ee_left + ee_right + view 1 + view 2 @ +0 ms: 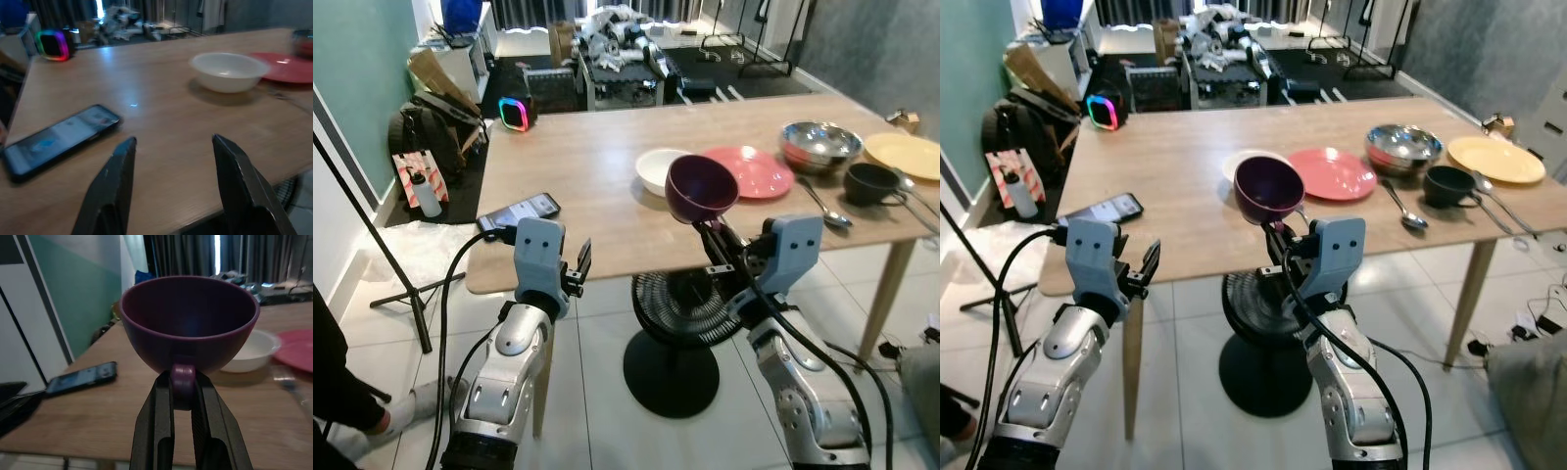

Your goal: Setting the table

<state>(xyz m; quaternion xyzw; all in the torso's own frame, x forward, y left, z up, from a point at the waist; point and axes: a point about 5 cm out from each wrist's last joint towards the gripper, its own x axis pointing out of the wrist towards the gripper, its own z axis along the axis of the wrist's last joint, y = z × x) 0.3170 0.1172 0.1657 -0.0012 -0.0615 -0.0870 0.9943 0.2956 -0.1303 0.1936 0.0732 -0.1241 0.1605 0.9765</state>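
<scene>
My right gripper (707, 227) is shut on the handle of a purple cup (701, 187), held above the near edge of the wooden table (597, 166); the right wrist view has the cup (190, 323) upright between the fingers (155, 421). My left gripper (580, 264) stands open at the table's front edge, its fingers (115, 181) spread with nothing between them. On the table lie a white bowl (662, 168), a red plate (749, 170), a steel bowl (819, 144), a black cup (872, 182), a yellow plate (905, 154) and a spoon (824, 206).
A black phone (521, 211) lies at the table's near left corner. A glowing speaker (516, 112) sits at the far left. A fan (680, 323) stands under the table. Cluttered shelves and bags fill the back; a tripod leg (372, 245) stands left.
</scene>
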